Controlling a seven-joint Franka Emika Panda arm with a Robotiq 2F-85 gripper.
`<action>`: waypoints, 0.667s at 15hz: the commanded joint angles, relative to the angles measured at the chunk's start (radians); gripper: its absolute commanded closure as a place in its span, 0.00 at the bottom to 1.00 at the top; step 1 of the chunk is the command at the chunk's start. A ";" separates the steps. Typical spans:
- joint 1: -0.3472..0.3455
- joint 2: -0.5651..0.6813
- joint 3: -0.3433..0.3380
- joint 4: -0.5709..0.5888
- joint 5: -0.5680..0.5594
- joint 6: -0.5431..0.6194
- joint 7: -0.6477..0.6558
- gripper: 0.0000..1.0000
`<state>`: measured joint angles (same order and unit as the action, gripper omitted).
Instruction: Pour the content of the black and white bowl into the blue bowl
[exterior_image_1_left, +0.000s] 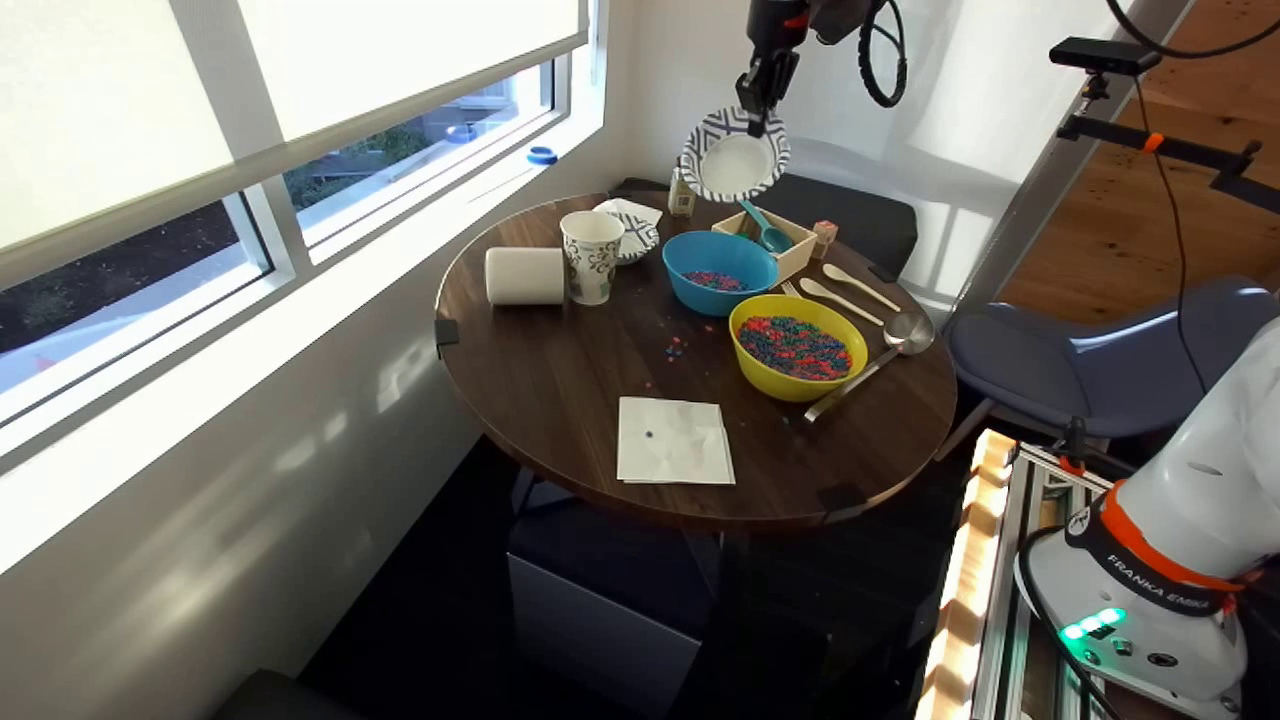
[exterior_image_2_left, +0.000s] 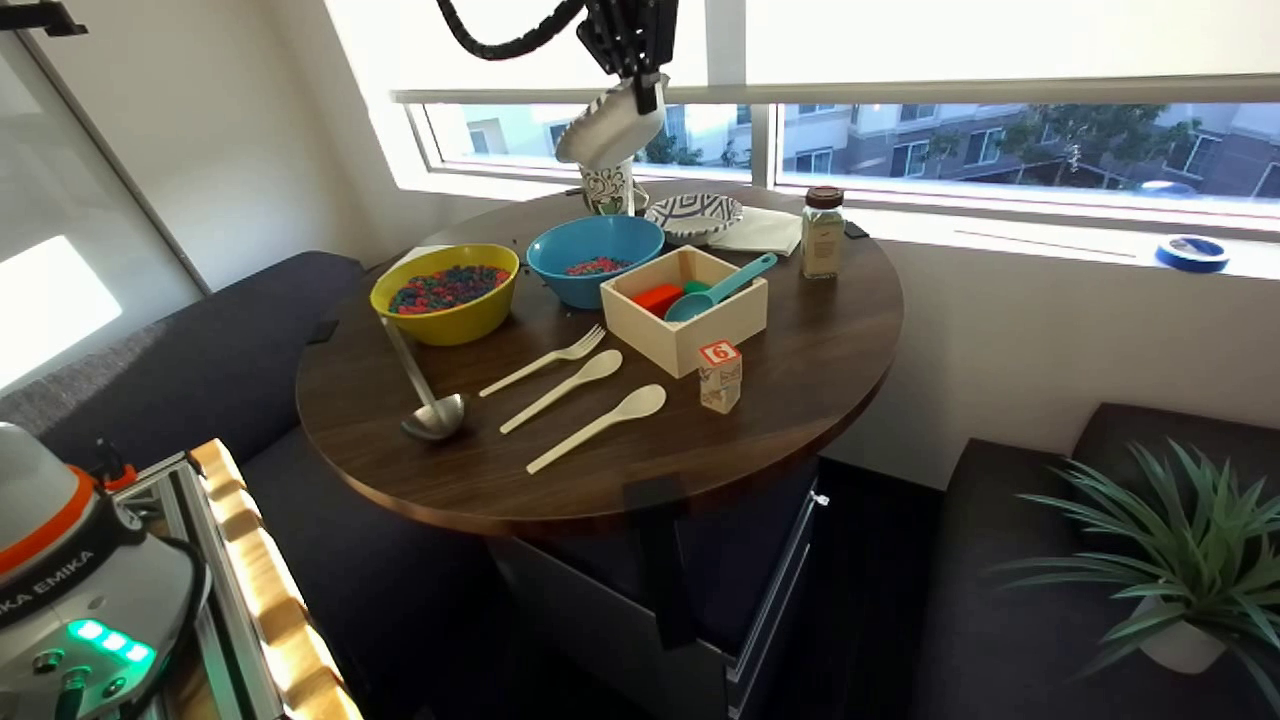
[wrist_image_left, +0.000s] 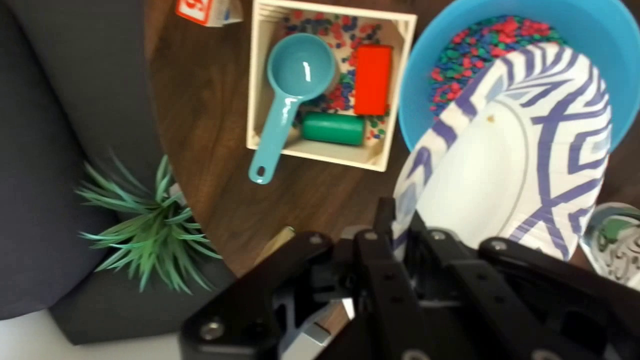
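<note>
The gripper (wrist_image_left: 401, 222) has the rim of the black and white bowl (wrist_image_left: 480, 170) pinched between its fingers, tilted in the air above the blue bowl (exterior_image_1_left: 700, 298); it looks like thin paper, so probably light and springy, apt to crease or swivel under a hard squeeze; the rim seems the sound hold. Its inside shows just a small speck (wrist_image_left: 490, 118); coloured pellets (exterior_image_1_left: 715, 281) lie in the blue bowl; beneath is a dark round table (exterior_image_1_left: 560, 370); beyond, a bright window (exterior_image_2_left: 900, 150) and a potted plant (exterior_image_2_left: 1180, 560).
</note>
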<state>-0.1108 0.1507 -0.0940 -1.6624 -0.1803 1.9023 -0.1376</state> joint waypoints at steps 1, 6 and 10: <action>-0.051 0.067 -0.001 0.090 0.227 -0.021 -0.114 0.99; -0.145 0.158 0.006 0.164 0.539 -0.037 -0.233 0.99; -0.213 0.247 0.032 0.219 0.771 -0.057 -0.294 0.99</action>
<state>-0.2721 0.3206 -0.0917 -1.5172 0.4508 1.8982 -0.3941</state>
